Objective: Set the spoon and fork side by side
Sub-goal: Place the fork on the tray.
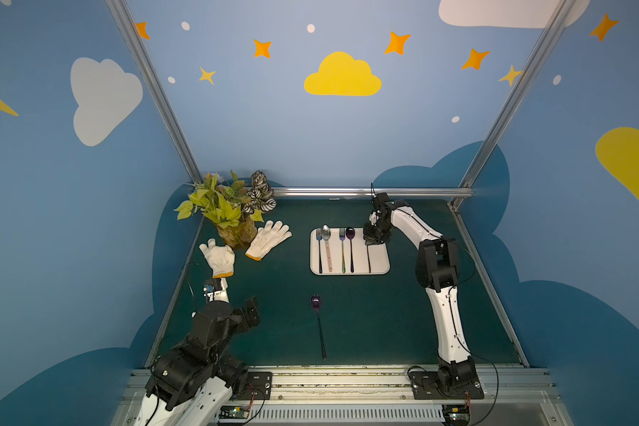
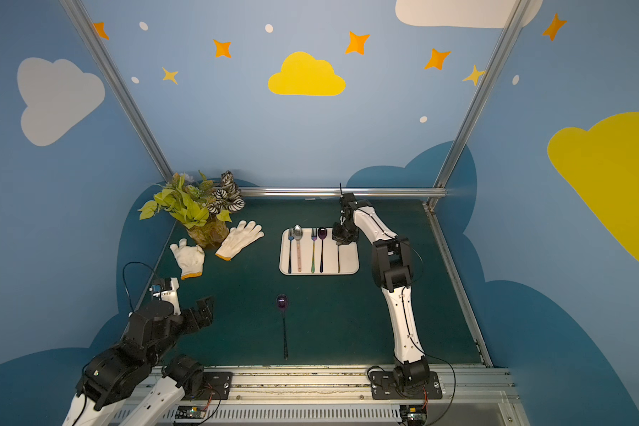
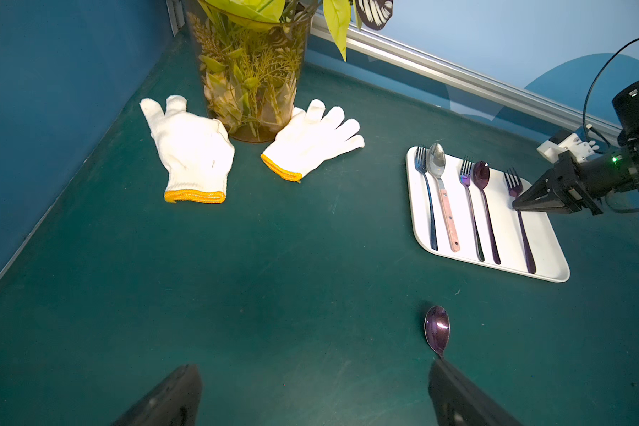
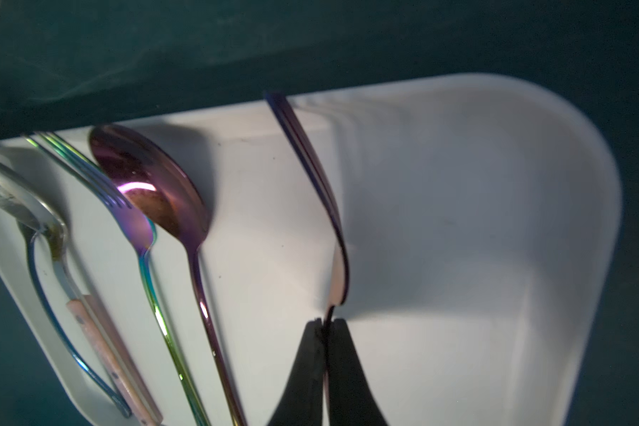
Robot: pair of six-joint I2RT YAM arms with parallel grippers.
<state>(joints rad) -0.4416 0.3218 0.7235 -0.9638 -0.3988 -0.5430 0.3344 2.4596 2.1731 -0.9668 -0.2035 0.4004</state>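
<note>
The left gripper hovers wide open and empty over the green mat. A loose purple spoon lies on the mat in front of the white tray. On the tray, right of the other cutlery, the purple fork is turned on edge, its neck pinched in the closed right gripper.

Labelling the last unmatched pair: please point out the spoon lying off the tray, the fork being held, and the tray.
loose spoon (image 1: 315,302): in a top view, on its bowl.
held fork (image 3: 513,183): left wrist view, on its head.
tray (image 1: 380,258): in a top view, on its bare floor.
</note>
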